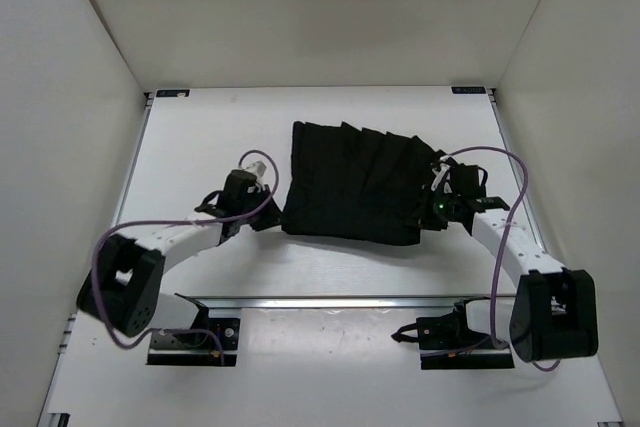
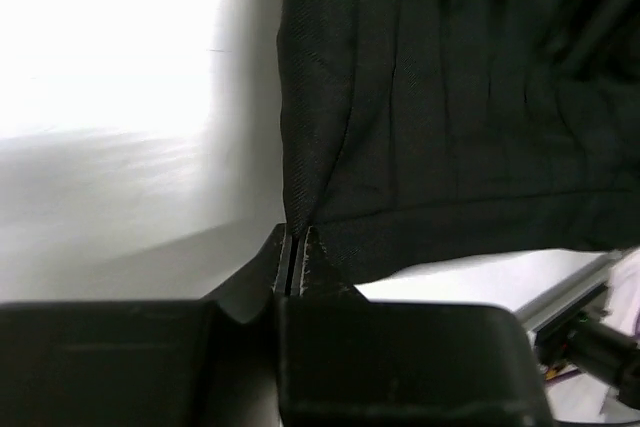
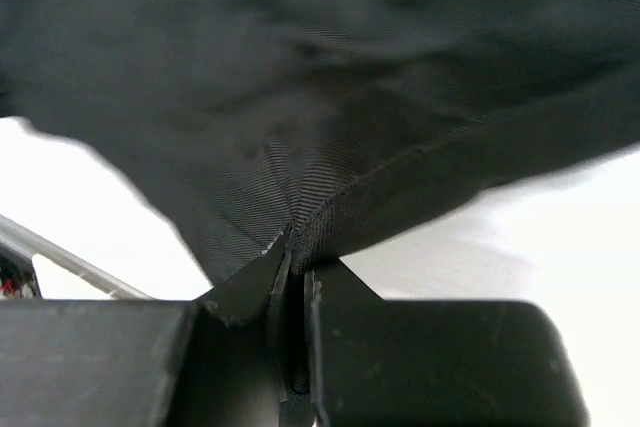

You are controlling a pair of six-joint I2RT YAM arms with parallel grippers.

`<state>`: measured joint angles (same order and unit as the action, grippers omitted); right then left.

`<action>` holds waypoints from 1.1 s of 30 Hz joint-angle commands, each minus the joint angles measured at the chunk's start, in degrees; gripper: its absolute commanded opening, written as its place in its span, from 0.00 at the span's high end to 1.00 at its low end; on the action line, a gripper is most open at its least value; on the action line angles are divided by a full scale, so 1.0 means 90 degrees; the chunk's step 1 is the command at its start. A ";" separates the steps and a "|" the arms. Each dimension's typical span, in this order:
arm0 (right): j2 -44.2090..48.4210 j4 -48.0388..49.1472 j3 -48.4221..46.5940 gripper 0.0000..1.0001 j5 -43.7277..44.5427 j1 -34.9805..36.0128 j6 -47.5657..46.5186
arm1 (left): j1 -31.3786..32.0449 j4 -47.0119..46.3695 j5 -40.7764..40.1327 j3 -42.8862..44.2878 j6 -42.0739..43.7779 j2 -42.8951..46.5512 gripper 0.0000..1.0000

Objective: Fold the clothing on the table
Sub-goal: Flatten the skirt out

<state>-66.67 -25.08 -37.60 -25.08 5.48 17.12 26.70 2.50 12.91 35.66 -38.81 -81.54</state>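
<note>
Lying on the table point(image 1: 205, 142) in the top view, the clothing point(image 1: 352, 182) spreads pleated near the middle. The left wrist view shows the left gripper point(image 2: 295, 252) pinched together on its corner hem. The right wrist view shows the right gripper point(image 3: 297, 252) clamped on another hemmed edge.

White left panel point(image 1: 60, 97), back panel point(image 1: 320, 7), right panel point(image 1: 580, 77) boxing in white tabletop point(image 1: 200, 137), aluminium rail point(image 1: 330, 301) across near side, bright even light, soft shadows.

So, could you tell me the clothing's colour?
Plain black clothing, clearest in the top external view.
</note>
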 commanded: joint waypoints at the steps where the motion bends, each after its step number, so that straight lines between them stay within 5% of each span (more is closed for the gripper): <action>1: -0.0432 0.0491 -0.0381 1.00 0.0013 -0.0208 -0.0173 | -0.0436 0.0541 -0.0369 -0.0338 0.0191 0.1098 1.00; 10: -0.1576 0.0794 -0.1554 1.00 -0.0016 0.0172 -0.0116 | -0.1062 0.1470 -0.0478 -0.0865 0.0319 0.2488 1.00; 21: -0.0386 0.0902 0.0465 0.96 -0.0073 0.0232 0.0343 | -0.0701 0.1138 -0.0155 -0.1267 0.0171 0.2097 1.00; 25: -0.0043 0.0931 0.0926 0.71 -0.0143 0.0163 0.0392 | -0.0545 0.1079 -0.0057 -0.1208 0.0172 0.1814 1.00; 33: 0.0094 0.0834 0.1287 0.50 0.0032 0.0670 0.0851 | -0.0223 0.0952 -0.0057 -0.1160 0.0074 0.1530 1.00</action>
<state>-67.75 -18.17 -27.70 -26.26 9.52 22.57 23.64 11.73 12.86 24.84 -37.85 -68.07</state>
